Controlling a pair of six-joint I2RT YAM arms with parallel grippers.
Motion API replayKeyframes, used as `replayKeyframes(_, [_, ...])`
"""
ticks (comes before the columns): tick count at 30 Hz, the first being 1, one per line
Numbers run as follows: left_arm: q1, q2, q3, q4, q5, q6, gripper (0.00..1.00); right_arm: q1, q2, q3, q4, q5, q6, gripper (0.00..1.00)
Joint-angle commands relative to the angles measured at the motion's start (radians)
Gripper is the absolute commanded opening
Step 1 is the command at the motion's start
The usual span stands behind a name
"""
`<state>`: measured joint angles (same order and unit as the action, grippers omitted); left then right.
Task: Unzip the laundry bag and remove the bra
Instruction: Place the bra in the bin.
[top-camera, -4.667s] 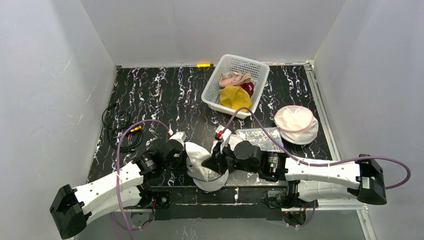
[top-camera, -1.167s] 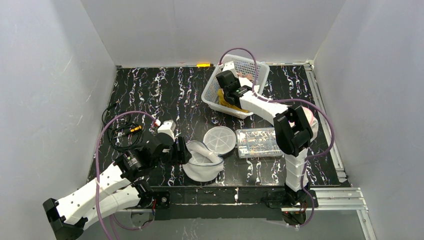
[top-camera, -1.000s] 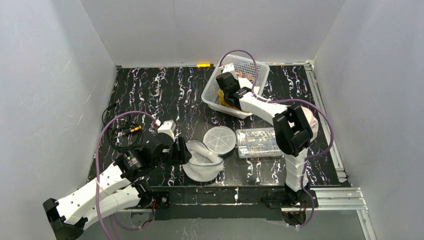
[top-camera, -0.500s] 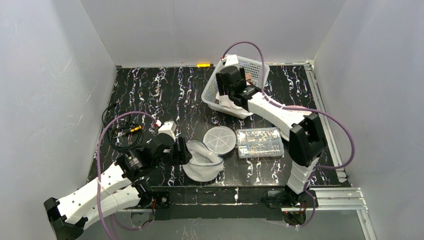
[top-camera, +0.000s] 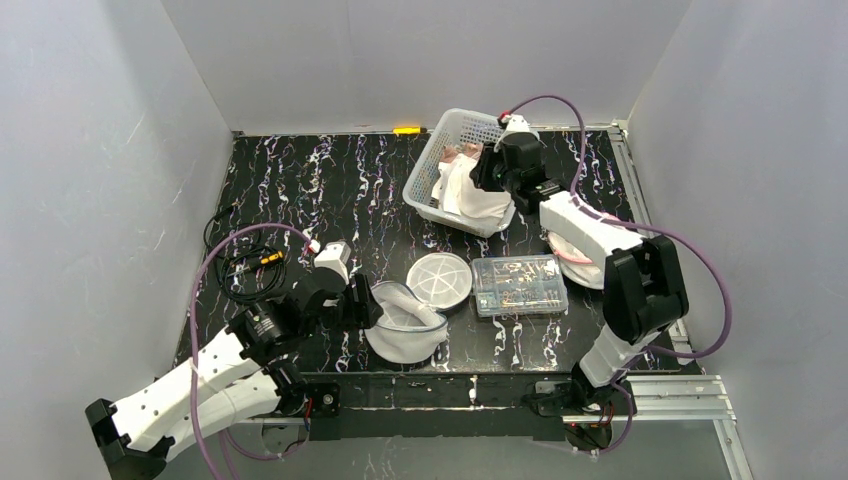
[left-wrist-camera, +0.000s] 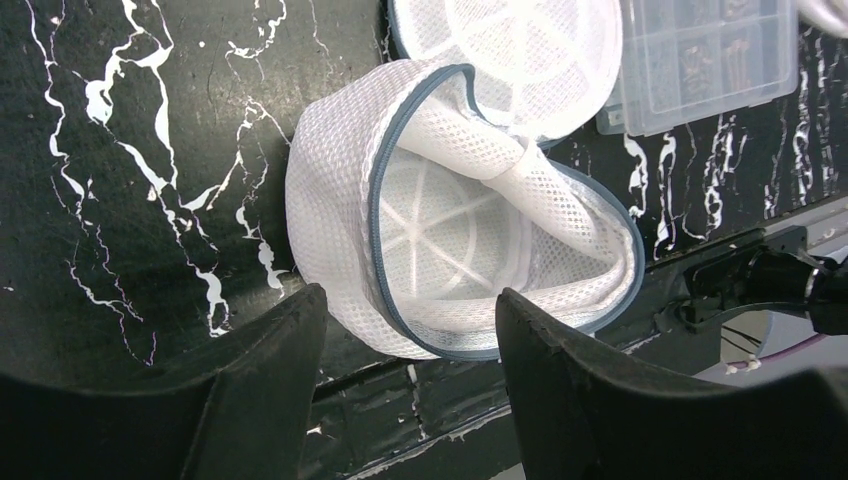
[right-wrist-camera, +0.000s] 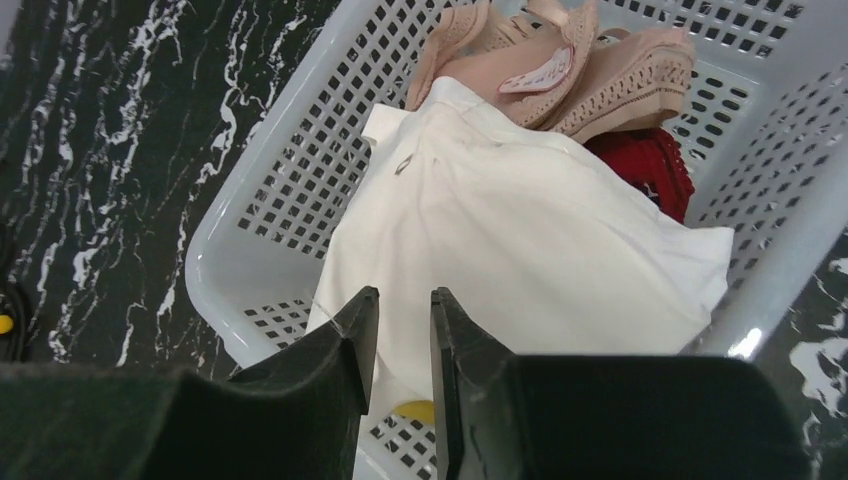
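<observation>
The white mesh laundry bag (top-camera: 405, 335) with blue-grey zip trim lies unzipped at the table's near edge, its round flap (top-camera: 440, 279) folded back. In the left wrist view the laundry bag (left-wrist-camera: 340, 230) gapes and only its mesh floor shows inside. My left gripper (top-camera: 362, 305) is open at the bag's left side; its gripper (left-wrist-camera: 405, 300) has the bag's near rim just beyond the fingertips. The white bra (top-camera: 468, 190) lies in the basket (top-camera: 425, 190). My right gripper (top-camera: 488, 172) hovers over it. In its wrist view the gripper (right-wrist-camera: 405, 295) stands narrowly open above the bra (right-wrist-camera: 520, 240), nothing between the fingers.
The basket (right-wrist-camera: 215, 270) also holds a pink garment (right-wrist-camera: 560, 60), a red one (right-wrist-camera: 640, 160) and a yellow one (right-wrist-camera: 415, 410). A clear organiser box (top-camera: 518, 285) sits right of the bag. A pink-trimmed mesh bag (top-camera: 575, 255) lies behind my right arm. Black cables (top-camera: 240, 265) lie at the left.
The right gripper let the white bra drop over the yellow garment in the basket, then swung to the basket's right side as its jaws narrowed. The left gripper opened and rose.
</observation>
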<state>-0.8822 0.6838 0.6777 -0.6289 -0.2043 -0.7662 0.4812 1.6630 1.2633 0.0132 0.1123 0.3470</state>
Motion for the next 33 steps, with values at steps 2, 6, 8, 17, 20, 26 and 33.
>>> replayKeyframes(2, [-0.001, -0.053, -0.030, 0.029, -0.033, 0.002, 0.60, -0.049, 0.074, -0.011, 0.206, -0.296, 0.139, 0.34])
replayKeyframes(6, [-0.001, -0.066, -0.035, 0.020, -0.038, -0.001, 0.60, -0.050, 0.151, 0.013, 0.217, -0.312, 0.168, 0.34])
replayKeyframes(8, [-0.001, -0.070, -0.037, 0.008, -0.048, -0.002, 0.60, -0.050, 0.181, 0.022, 0.211, -0.308, 0.173, 0.34])
replayKeyframes(17, [-0.001, -0.110, -0.060, -0.021, -0.113, -0.048, 0.59, -0.050, 0.204, 0.015, 0.195, -0.296, 0.176, 0.36])
replayKeyframes(20, [0.000, -0.121, -0.058, -0.026, -0.134, -0.049, 0.60, -0.050, 0.155, 0.018, 0.191, -0.307, 0.175, 0.43])
replayKeyframes(26, [-0.001, -0.061, 0.020, -0.110, -0.186, -0.040, 0.61, -0.040, -0.008, 0.044, 0.116, -0.290, 0.168, 0.65])
replayKeyframes(33, [-0.001, 0.106, 0.154, -0.190, -0.157, -0.035, 0.61, 0.127, -0.247, -0.017, -0.130, -0.104, 0.022, 0.68])
